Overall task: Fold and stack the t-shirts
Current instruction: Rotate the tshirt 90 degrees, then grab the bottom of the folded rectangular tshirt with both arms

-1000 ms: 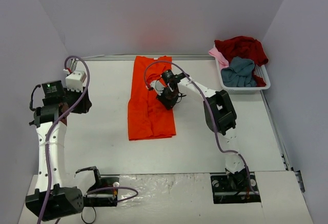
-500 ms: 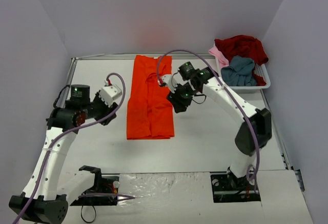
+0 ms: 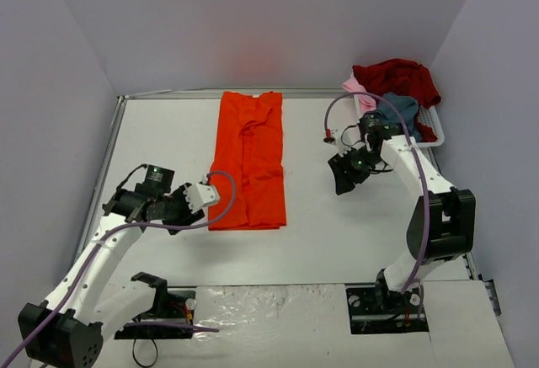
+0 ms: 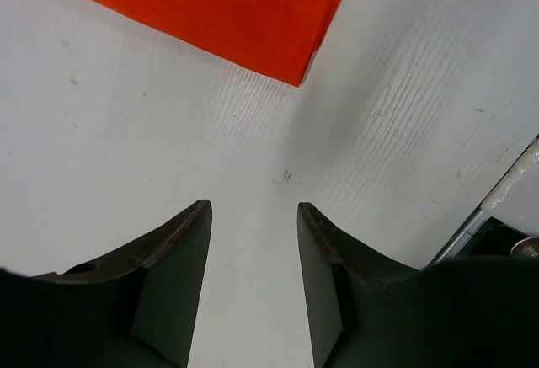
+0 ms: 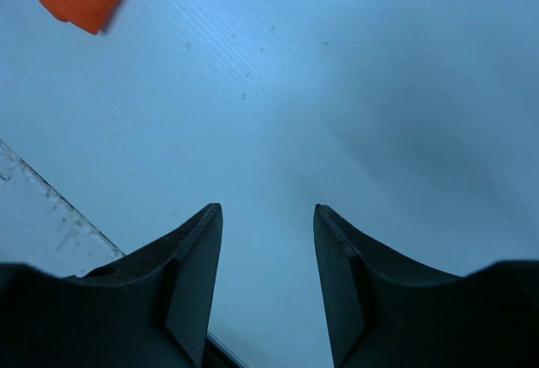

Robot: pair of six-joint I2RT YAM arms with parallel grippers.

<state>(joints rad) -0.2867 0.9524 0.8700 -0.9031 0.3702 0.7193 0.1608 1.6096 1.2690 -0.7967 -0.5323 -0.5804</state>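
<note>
Your tabletop [image 3: 337, 225] is white and finely ribbed, with a few small dark specks, and plain pale walls [image 3: 253, 23] close it in on three sides. The orange-red t-shirt [image 3: 248, 162] lies flat on it as a long narrow strip, left of centre, reaching the back edge. The left fingers [image 4: 181, 250] are parted with nothing between them, over bare surface just off the shirt's near corner. The right fingers [image 5: 189, 250] are parted and empty too, well to the right of the shirt. In the back right corner the white basket [image 3: 429, 124] holds the dark red t-shirt [image 3: 400, 77], the grey-blue t-shirt [image 3: 392, 120] and the pink t-shirt [image 3: 358, 90].
</note>
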